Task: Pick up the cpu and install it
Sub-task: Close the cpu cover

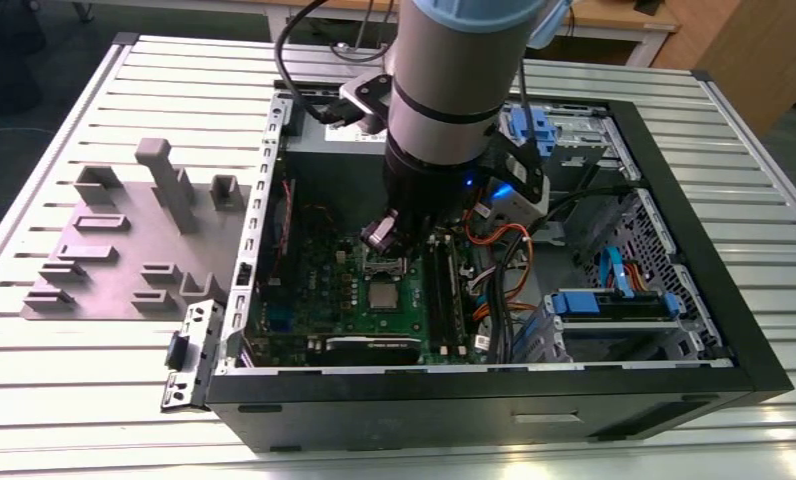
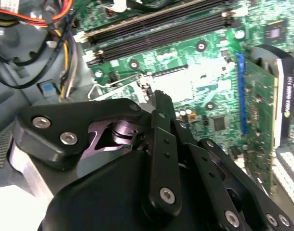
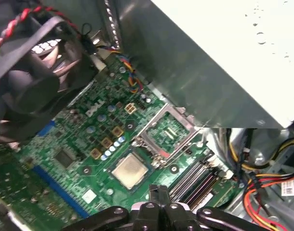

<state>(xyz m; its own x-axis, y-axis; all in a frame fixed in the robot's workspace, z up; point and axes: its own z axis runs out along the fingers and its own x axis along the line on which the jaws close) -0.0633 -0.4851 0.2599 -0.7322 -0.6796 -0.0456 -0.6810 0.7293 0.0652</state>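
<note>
While the gripper (image 1: 401, 232) hovers with fingers pressed together, holding nothing, the cpu (image 3: 130, 170) lies flat, square-on in the motherboard (image 3: 84, 139) socket, beside the raised socket frame (image 3: 166, 130), with 4 memory slots (image 3: 195, 180) close alongside.

Open socket frame (image 3: 164, 130) crowds cpu (image 3: 130, 171).

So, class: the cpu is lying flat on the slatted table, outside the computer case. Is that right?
Not quite. The cpu is lying flat, but not on the slatted table: it lies on the green motherboard inside the computer case, next to the open socket frame. The first wrist view shows this.
</note>
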